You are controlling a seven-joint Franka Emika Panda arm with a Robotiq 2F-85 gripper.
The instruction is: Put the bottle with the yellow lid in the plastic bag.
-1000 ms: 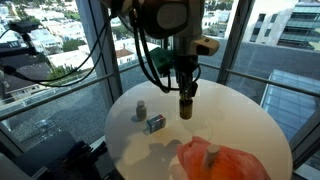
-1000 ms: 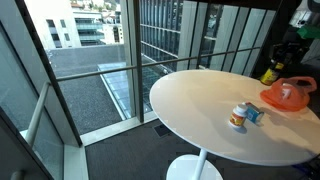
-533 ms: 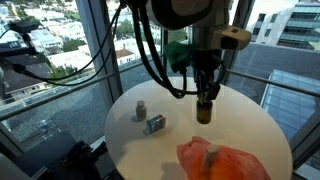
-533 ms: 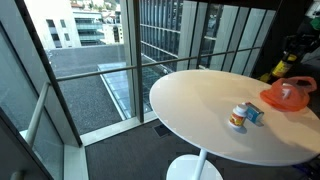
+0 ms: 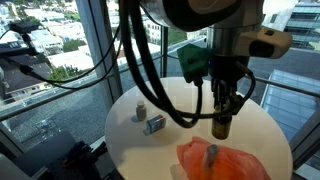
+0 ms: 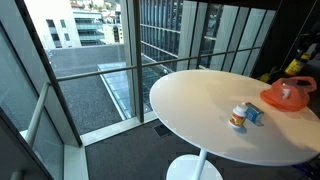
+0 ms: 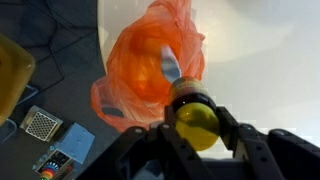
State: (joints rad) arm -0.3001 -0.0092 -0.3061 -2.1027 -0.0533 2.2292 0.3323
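Observation:
My gripper (image 5: 222, 118) is shut on the bottle with the yellow lid (image 7: 193, 122), which hangs upright from the fingers well above the table. In the wrist view the yellow lid fills the space between the fingers (image 7: 192, 128). The orange plastic bag (image 5: 220, 160) lies crumpled on the table's near edge, right below and slightly in front of the held bottle. It also shows in the wrist view (image 7: 150, 60) with its mouth open, and in an exterior view (image 6: 287, 94). The gripper is in sight in that exterior view.
The round white table (image 5: 260, 120) stands by floor-to-ceiling windows. A small grey bottle (image 5: 141, 110) and a small blue-grey box (image 5: 154, 124) sit on its left side; they also show together in an exterior view (image 6: 244, 115). The floor lies far below the table edge (image 7: 60, 120).
My gripper has carried the bottle sideways and higher across the table, from beside the small box to a spot right over the orange bag.

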